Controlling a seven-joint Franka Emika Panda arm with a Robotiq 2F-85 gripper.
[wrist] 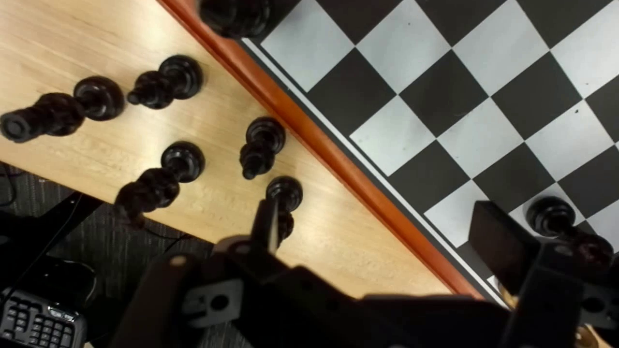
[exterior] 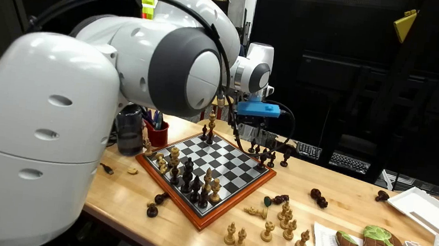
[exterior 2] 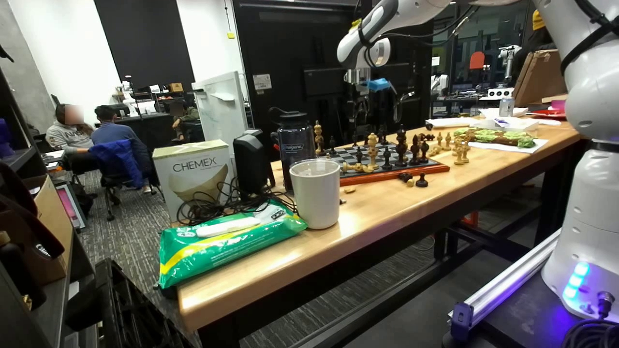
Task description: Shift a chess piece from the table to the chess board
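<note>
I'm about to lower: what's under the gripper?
Below the open gripper, the wrist view shows the table and one edge of the chess board. The gripper partly hides a dark chess piece on the table; anything else it covers cannot be seen.

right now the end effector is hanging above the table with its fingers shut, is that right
Not quite: the fingers are not shut. The wrist view shows them spread wide apart. The end effector does hang above the table.
</note>
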